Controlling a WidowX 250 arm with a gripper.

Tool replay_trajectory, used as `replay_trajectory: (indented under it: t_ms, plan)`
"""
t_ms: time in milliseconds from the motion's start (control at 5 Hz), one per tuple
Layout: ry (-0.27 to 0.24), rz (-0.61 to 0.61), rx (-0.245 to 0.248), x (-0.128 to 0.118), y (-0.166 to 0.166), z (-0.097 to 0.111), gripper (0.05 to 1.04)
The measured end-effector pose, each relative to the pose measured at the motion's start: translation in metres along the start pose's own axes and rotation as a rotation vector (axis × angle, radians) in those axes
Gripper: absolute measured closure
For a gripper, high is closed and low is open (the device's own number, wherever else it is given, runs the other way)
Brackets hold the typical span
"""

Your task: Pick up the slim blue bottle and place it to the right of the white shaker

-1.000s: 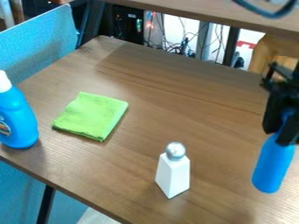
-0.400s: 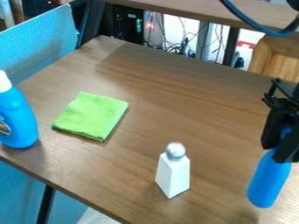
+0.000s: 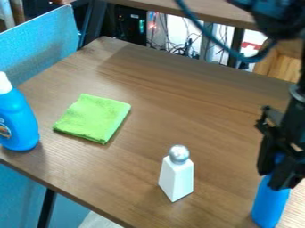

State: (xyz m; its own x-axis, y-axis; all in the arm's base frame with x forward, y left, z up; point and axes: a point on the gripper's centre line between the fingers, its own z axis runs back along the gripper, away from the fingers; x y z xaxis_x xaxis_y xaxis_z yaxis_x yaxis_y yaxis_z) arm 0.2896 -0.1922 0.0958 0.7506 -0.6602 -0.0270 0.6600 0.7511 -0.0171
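At the right edge, the black gripper (image 3: 275, 173) hangs down, shut on a blue bottle-like object (image 3: 270, 202), whose upper part sits between the fingers. That object is nearly upright with a slight tilt, low at the right of the view; whether its base touches the table cannot be told. To the left of it stands a white shaker (image 3: 177, 178) with a round silver top. A folded green cloth (image 3: 94, 118) lies flat on the brown table (image 3: 179, 107). Farther left, a larger blue bottle (image 3: 17, 119) with a white cap stands upright.
A blue panel (image 3: 44, 42) borders the table on the left. Behind the far edge are cables (image 3: 179, 48), a wooden piece (image 3: 280, 60) and another tabletop (image 3: 173, 8). A dark blue hose (image 3: 217, 42) loops from the arm at the upper right.
My gripper has moved lower in the view and slightly left, carrying the blue object down with it. More of the arm and its hose has come into view. The cloth, shaker and larger bottle stay put.
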Motion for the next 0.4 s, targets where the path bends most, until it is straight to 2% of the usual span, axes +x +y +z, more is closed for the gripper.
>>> replay_trajectory:
  t_ms: [200,400]
  plan:
    - [-0.035,0.009,-0.004,-0.0026,0.0015,-0.0009,0.735]
    - [-0.031,0.014,-0.009,-0.0009,0.0054,-0.0031,0.658]
